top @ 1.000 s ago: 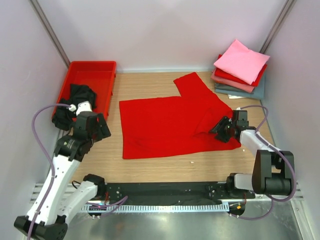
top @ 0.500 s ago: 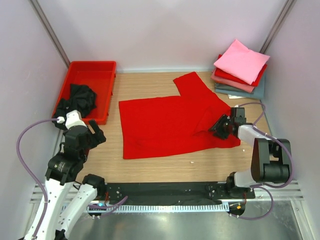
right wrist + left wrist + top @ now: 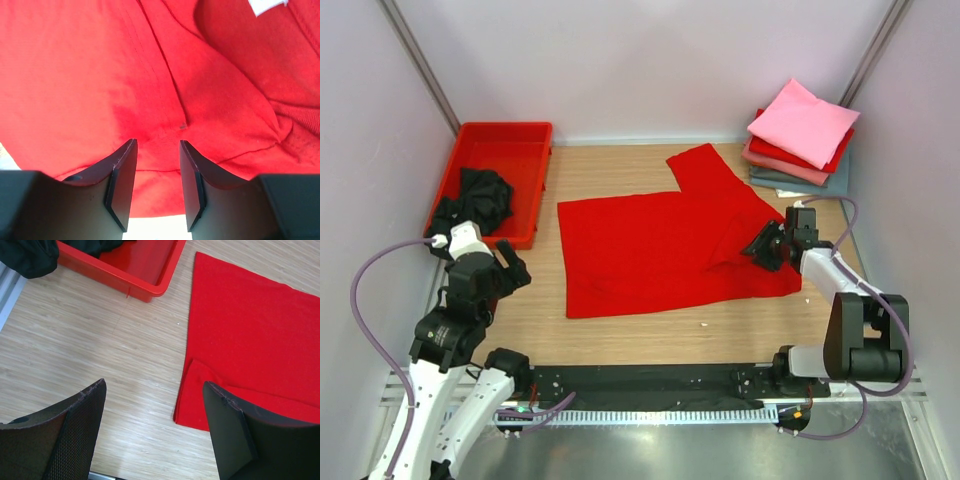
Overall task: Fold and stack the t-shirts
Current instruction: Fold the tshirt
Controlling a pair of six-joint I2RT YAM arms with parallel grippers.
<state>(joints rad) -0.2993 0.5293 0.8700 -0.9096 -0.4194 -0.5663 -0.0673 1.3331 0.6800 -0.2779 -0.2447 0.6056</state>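
From above, the red t-shirt (image 3: 660, 245) lies spread flat at the middle of the counter (image 3: 610, 168). One sleeve points to 12 o'clock and the shoulder at its 3 o'clock side is rumpled over itself. My right pincer (image 3: 767, 245) sits low on that rumple. The folded stack (image 3: 802, 135) waits at 2 o'clock, and the black t-shirt (image 3: 475, 200) spills out of the red tray (image 3: 505, 128) at 10 o'clock. My left pincer (image 3: 510, 268) hovers off the shirt's 8 o'clock corner, well apart from the cloth. Through the left wrist, my left pincer (image 3: 152, 390) stands wide apart with nothing in it. The red t-shirt (image 3: 250, 330) fills the 2 o'clock side, its near corner doubled under, with the red tray (image 3: 150, 287) and a bit of the black t-shirt (image 3: 25, 260) at 11 o'clock. Through the right wrist, my right pincer (image 3: 156, 150) is parted by a narrow gap just over a seam of the red t-shirt (image 3: 75, 75), clamped on nothing, and the white label (image 3: 267, 5) is at 1 o'clock. I judge the step to be flattening before the first fold. I should pinch only the top layer at the seam, draw it outward toward 3 o'clock until the shoulder lies smooth, and have the left take the doubled corner so both edges lift evenly.
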